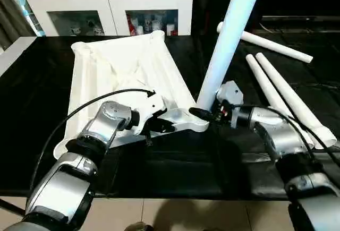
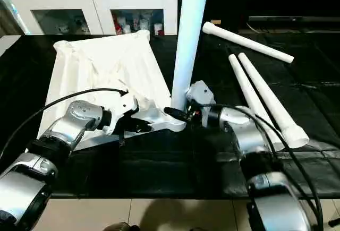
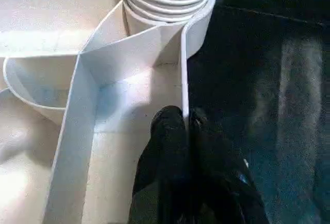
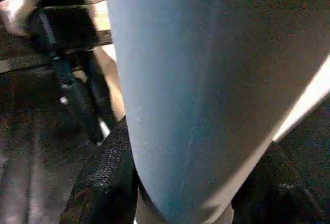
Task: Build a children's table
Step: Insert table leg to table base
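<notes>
Nearest you: the two silver forearms, reaching over the front edge of the black worktop (image 1: 32, 109). The left pincer (image 3: 184, 123) is nipped shut on the thin side wall of the upturned table top (image 1: 122, 66), just beside the near right corner socket (image 1: 194, 122). The right pincer (image 1: 204, 114) stands about half open, its fingers (image 4: 105, 175) on either side of the upright leg (image 1: 226, 34) low down, gripping it where it enters that socket.

Risks, as judgement:
- The leg leans. If you turn it off-axis, the thread may cross and jam.
- The left grip is on a narrow rib; turning force could slip it off and let the top swivel on the smooth worktop.
- The top sits close to the front edge; a push could send the corner over.

Three spare legs (image 1: 289, 95) lie on the worktop to the right, well apart from the top.
</notes>
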